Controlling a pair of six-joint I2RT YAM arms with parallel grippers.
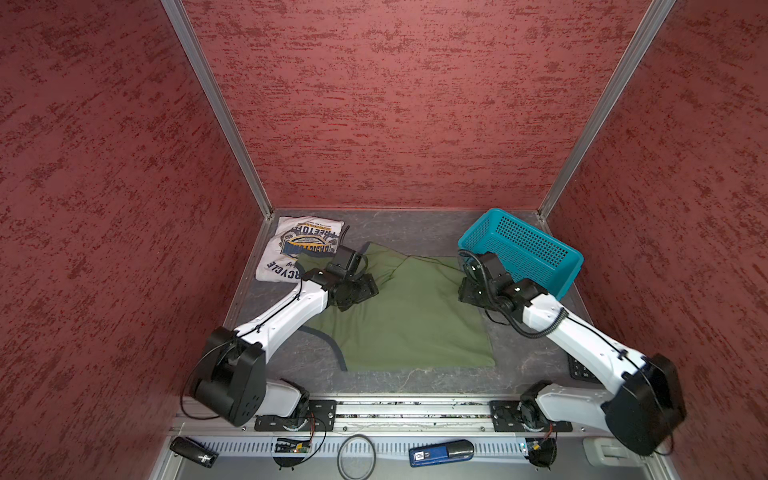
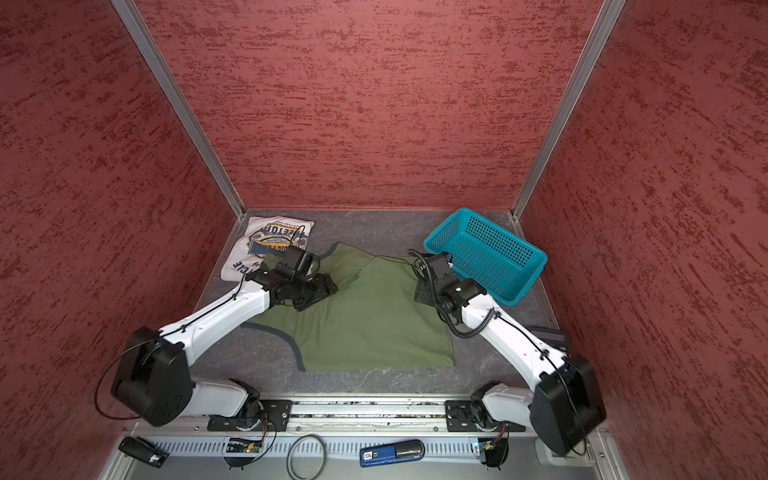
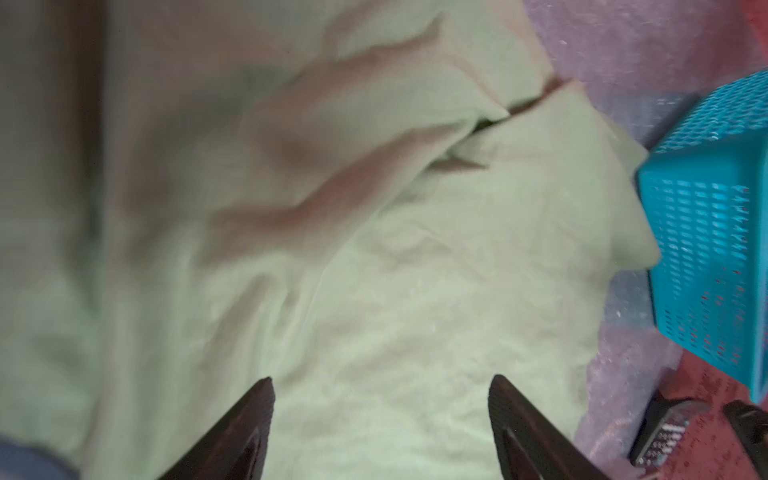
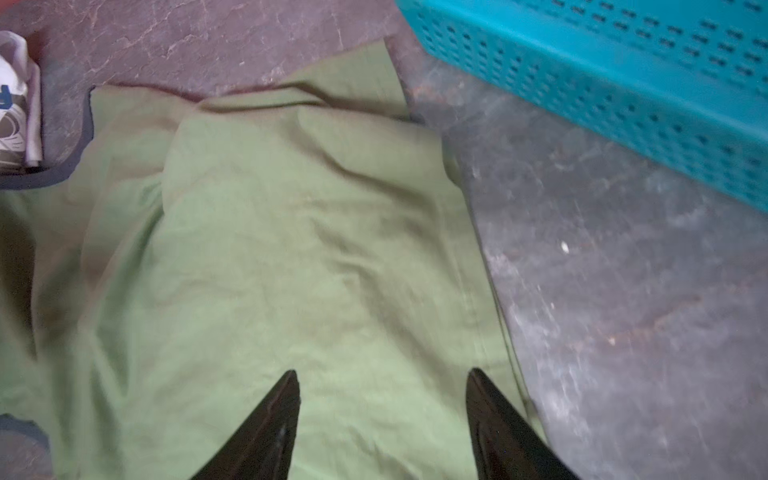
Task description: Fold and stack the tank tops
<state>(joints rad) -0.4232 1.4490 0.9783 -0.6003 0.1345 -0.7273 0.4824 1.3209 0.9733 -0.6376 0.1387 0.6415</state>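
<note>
Nearest, on the metal ledge (image 1: 498, 446) in front of the arm bases, lie a black cylinder (image 1: 193, 452), a loop of black cable (image 1: 356, 457) and a blue device (image 1: 440, 453). Beyond it, the olive green tank top (image 1: 411, 324) is laid out across the middle of the grey table (image 1: 532, 365). Its near edge is straight and flat, a dark-trimmed armhole (image 1: 332, 353) curves off its near left side, and its far part is rumpled, with one layer folded over another. The left gripper (image 3: 382, 379) hangs over the far left part of this shirt. In the left wrist view its jaws are spread wide, with only green cloth in the gap and nothing pinched. The right gripper (image 4: 383, 371) hangs over the shirt's far right edge, its jaws likewise parted and gripping nothing, and the cloth's hem runs just beside one finger (image 4: 507, 436). In the far left corner the white tank top (image 1: 297, 245) lies folded into a compact packet with its navy-yellow emblem facing up. The olive shirt's far left corner reaches the packet's near edge and lies over its near right corner. In the far right corner sits the teal basket (image 1: 528, 249), askew to the table's edges, just behind the right gripper and close to the olive shirt's far right corner. Red textured walls (image 1: 395, 104) stand behind and to both sides.
</note>
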